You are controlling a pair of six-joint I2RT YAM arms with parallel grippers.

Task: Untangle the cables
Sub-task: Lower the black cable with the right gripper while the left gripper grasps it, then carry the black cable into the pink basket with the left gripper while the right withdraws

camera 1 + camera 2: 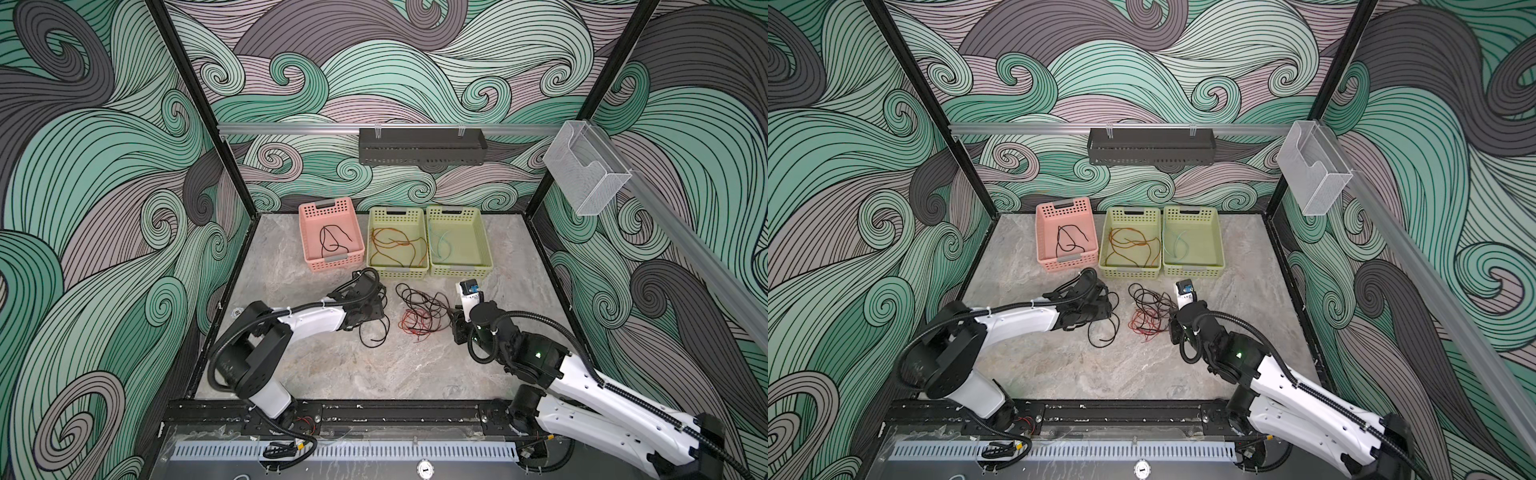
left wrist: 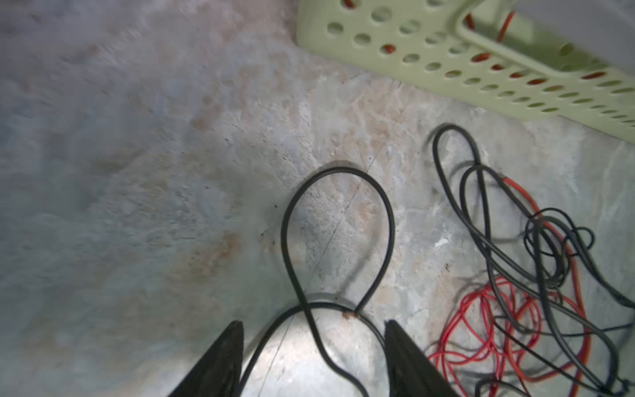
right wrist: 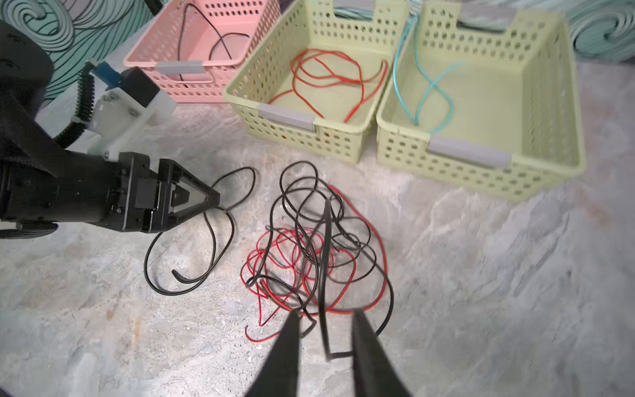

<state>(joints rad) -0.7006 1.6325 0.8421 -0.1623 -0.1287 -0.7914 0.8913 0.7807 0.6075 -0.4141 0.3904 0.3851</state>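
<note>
Cables (image 3: 309,254), a black-and-red tangle, lie on tabletop (image 1: 332,374) between arms, in front of green baskets. In both top views tool fingers are too hidden to read; wrist views show them.

Left tool (image 2: 312,324): fingers spread, separate black cable (image 2: 338,169) looping between them, ungripped.

Right tool (image 3: 326,313): fingers apart, blurred black strand from tangle between them, not pinched.

Teal cable (image 3: 429,84) in end basket (image 3: 464,172) is clearest in right wrist view.

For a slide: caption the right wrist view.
Open right gripper over tangled black and red cables; left gripper at a separate black cable.
</note>
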